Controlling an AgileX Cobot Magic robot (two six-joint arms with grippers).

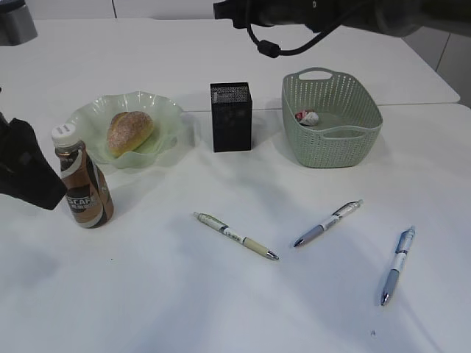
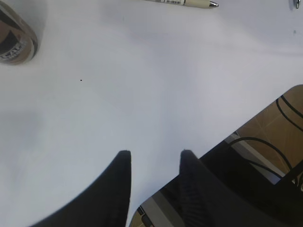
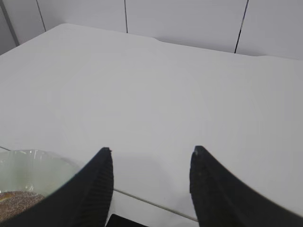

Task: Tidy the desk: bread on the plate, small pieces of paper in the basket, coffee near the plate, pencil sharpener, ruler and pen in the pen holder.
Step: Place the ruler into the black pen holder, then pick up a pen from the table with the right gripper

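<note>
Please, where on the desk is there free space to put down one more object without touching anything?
The near left of the desk, in front of the coffee, is bare. So is the far strip behind the plate and pen holder. The near right is crowded with three pens.

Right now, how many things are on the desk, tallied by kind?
Pens: 3
Bread: 1
Plate: 1
Coffee bottle: 1
Pen holder: 1
Basket: 1
Paper scrap in basket: 1
Total: 9
</note>
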